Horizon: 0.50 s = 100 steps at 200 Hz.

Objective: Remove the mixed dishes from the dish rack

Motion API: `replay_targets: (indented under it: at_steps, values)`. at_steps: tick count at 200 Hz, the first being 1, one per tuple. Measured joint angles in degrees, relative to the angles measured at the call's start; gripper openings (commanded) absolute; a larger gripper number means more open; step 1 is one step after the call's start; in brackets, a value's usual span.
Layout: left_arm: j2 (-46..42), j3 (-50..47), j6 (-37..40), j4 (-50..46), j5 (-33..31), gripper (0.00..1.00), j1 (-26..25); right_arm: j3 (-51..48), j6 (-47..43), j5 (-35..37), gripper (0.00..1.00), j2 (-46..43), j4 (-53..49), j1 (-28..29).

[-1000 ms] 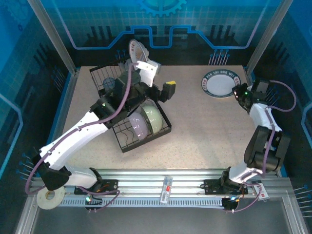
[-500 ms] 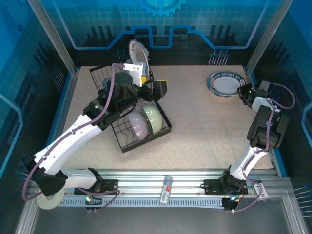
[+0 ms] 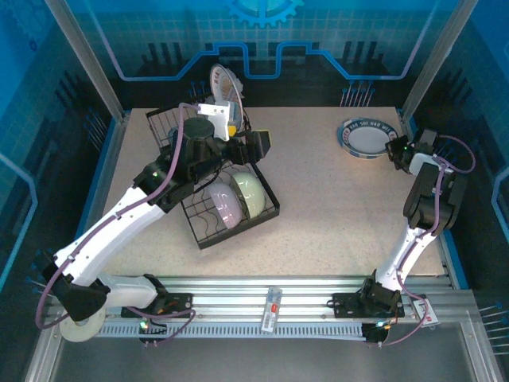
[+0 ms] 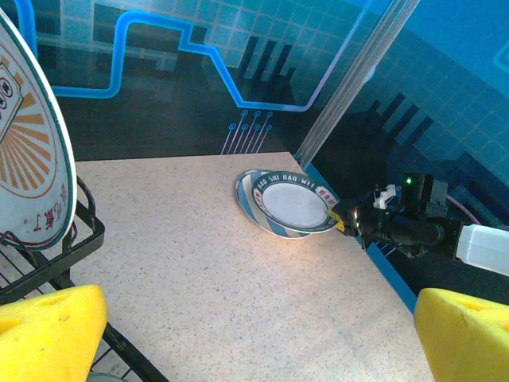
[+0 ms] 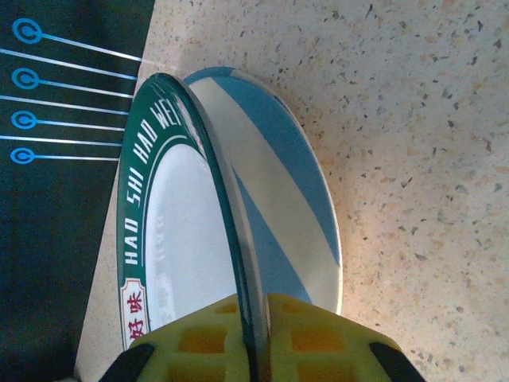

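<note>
Between the yellow pads of the right gripper: the near rim of a white glazed plate with a dark green lettered border, pinched tight, pads closed on the thin edge. Directly under that plate and reaching just beyond the fingertips, a blue-and-white striped ceramic plate, flat on the speckled tabletop. Seemingly stacked one on the other, though full contact hard to confirm from the wrist view. Likely stiff, smooth-glazed and breakable. Probably heavy enough for an edge pinch to pivot or slip in the pads. Best let down flat before letting go, never dropped.

Well apart from that gripper, the left gripper, yellow foam pads spread wide, nothing between them. Just past the pad at the left of its wrist view, upright in the black wire dish rack, a white round plate with an orange sunburst-patterned rim. Same handling expected: rigid, slick, fragile. Sensible hold probably the exposed top edge, one pad on each face of the rim, then a straight lift out of the wires. Nearer the arm's base than that gripper, seen from overhead, a pale green bowl and a lavender bowl on edge in the rack's lower tray, not yet unloaded.
</note>
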Motion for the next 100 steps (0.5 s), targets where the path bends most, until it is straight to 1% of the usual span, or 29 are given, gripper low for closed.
replay_targets:
  at_steps: [65, 100]
  values:
    - [0.0, 0.02, -0.02, -0.7, 0.0, 0.99, 0.37, 3.39, -0.24, 0.02, 0.0, 2.91, -1.64, 0.42]
    - [0.0, 0.02, -0.02, -0.87, 0.0, 0.99, 0.37, 4.72, -0.24, 0.02, 0.06, 4.37, -2.29, 0.92]
